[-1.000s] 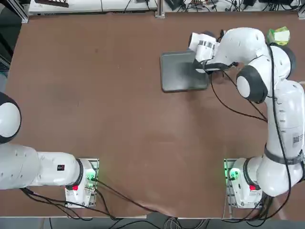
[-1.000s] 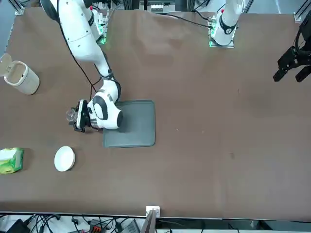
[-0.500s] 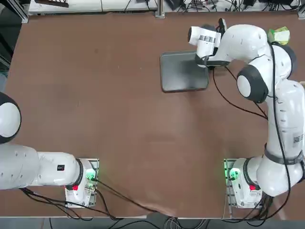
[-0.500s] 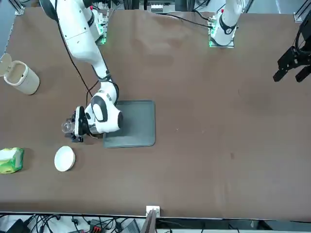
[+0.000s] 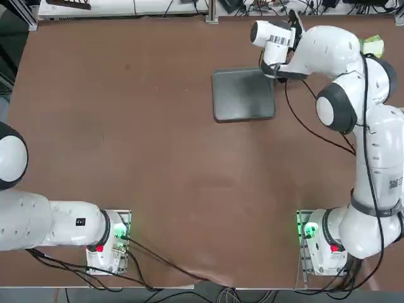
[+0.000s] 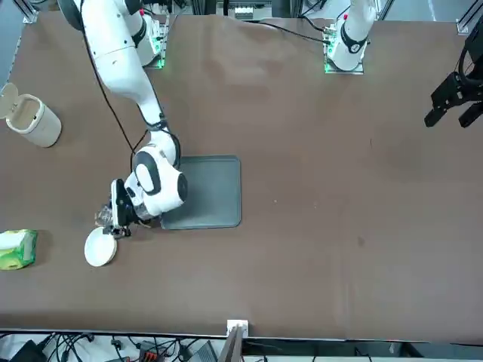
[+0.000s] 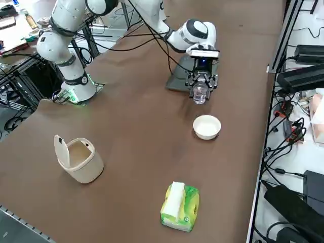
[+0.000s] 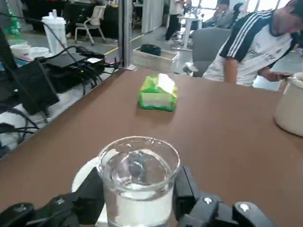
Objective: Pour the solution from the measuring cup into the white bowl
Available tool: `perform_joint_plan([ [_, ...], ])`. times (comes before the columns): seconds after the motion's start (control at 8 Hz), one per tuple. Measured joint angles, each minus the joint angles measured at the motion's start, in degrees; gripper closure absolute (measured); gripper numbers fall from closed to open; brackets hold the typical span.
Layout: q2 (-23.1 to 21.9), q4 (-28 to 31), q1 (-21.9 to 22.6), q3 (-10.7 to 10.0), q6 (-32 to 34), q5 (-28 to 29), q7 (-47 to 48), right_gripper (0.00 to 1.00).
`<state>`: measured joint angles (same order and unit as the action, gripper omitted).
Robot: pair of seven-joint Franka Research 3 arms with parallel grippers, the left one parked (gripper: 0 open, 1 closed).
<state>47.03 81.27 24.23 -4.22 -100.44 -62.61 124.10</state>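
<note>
Right pincer: closed from both sides around a small cup, one dark finger against either side of the glass; parted only by the width of the cup between them.

Measuring cup, small, clear colourless glass: gripped in the right pincer, raised off the bench; mouth upward, long axis close to upright, rim standing above the fingers in the right wrist view; partly filled with clear liquid.

Cup's place: close to the white bowl, over the bowl's far edge as seen in the front view; just beside the bowl, on the tray side, in the right side view.

White bowl, small, round, with creamy inside: resting on the brown bench, opening upward.

Grey tray, flat, rectangular, rounded corners: lying on the bench, partly under the right arm as seen from above.

Off-white cylinder, lid tipped open: standing on the bench, well apart from the bowl.

Green-and-white soft pack: lying on the bench, with white top.

Writing: small patterned label on the right arm, too small to read.

Person in white shirt with dark striped sleeves: beyond the bench, head bent down.
</note>
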Motion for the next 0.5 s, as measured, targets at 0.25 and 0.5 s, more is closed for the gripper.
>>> perform_joint_plan([
  [0.25, 0.0, -0.6, -1.5, 0.0, -4.1, 0.0, -2.6, 0.27],
  [0.5, 0.1, -0.6, -2.6, 0.0, -6.8, 0.0, -4.2, 0.27],
])
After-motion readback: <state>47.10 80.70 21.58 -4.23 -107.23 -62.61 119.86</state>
